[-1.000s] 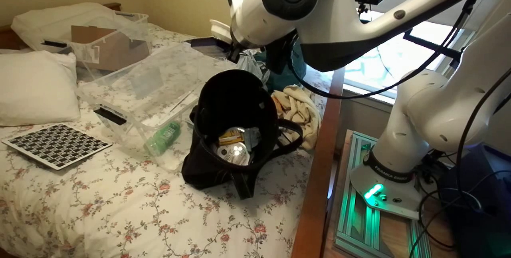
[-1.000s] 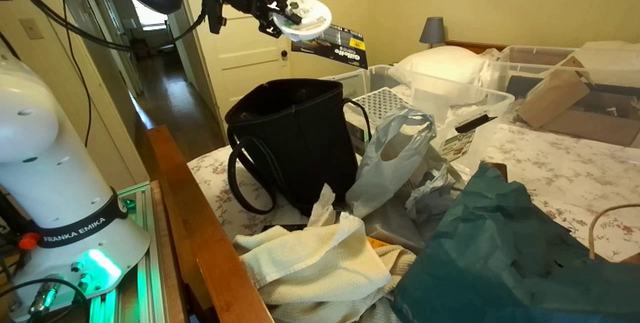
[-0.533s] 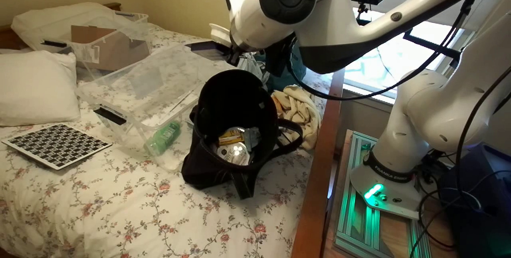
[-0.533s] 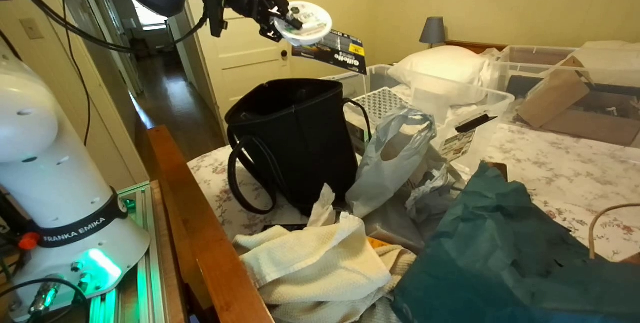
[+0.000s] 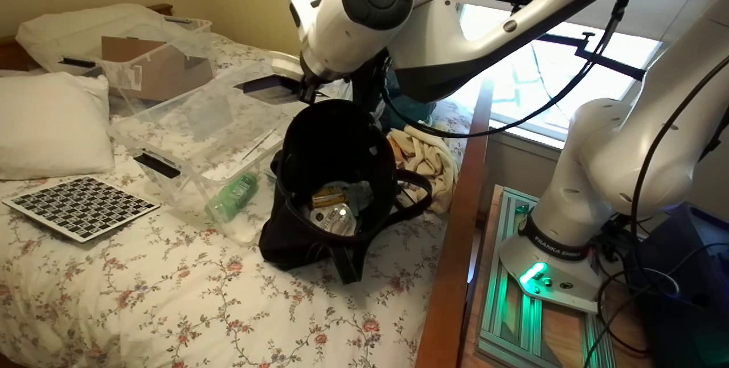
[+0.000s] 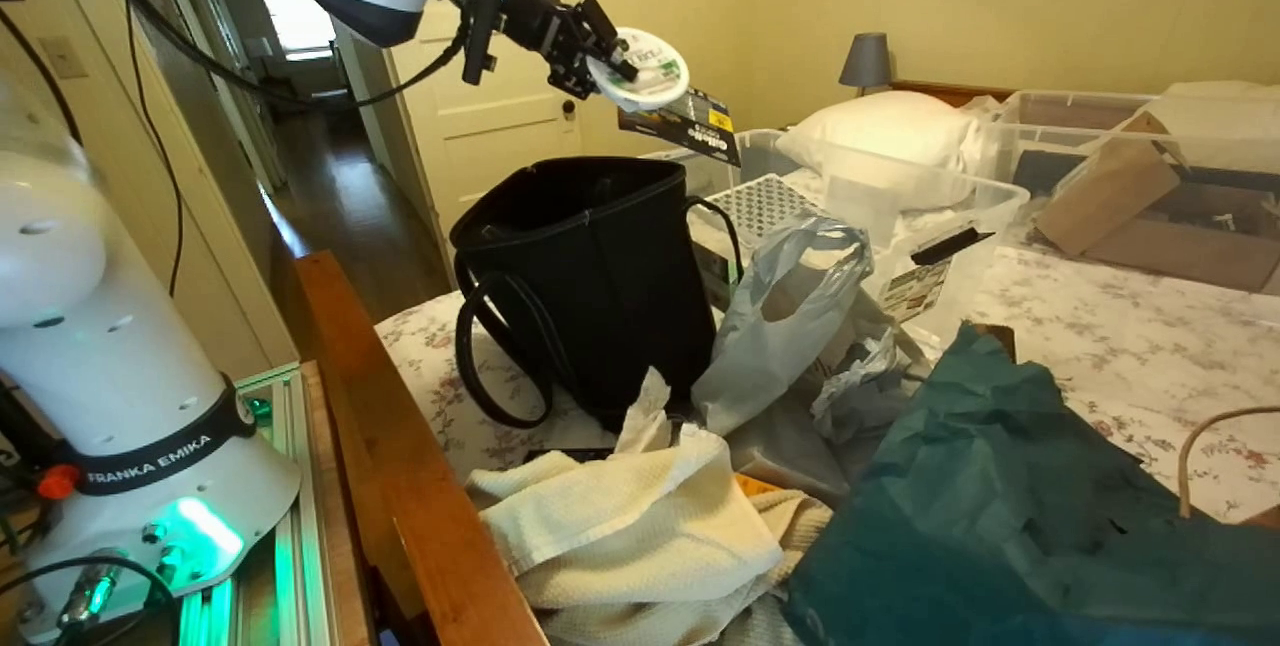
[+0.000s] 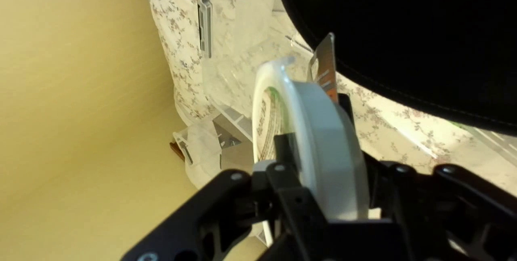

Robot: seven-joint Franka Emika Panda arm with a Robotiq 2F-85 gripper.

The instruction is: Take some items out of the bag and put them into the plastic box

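Pinching a tub (image 6: 657, 78) (plus package (image 6: 685, 129)), the end effector (image 7: 316, 125) hovers; a grey sack (image 6: 745, 376) flanks the bag (image 6: 615, 306).

A white pillow (image 5: 52, 124) lies near a checkered board (image 5: 82, 207) on floral bedding (image 5: 228, 311)

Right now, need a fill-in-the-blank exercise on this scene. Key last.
The pincer holds a round tub colored ____.
The bag has its mouth ____, a yellow packet visible inside.
The bottle at a corner of the plastic box is colored ____.
The robot base is lettered FRANKA ____.
Missing words: white; open; green; EMIKA.
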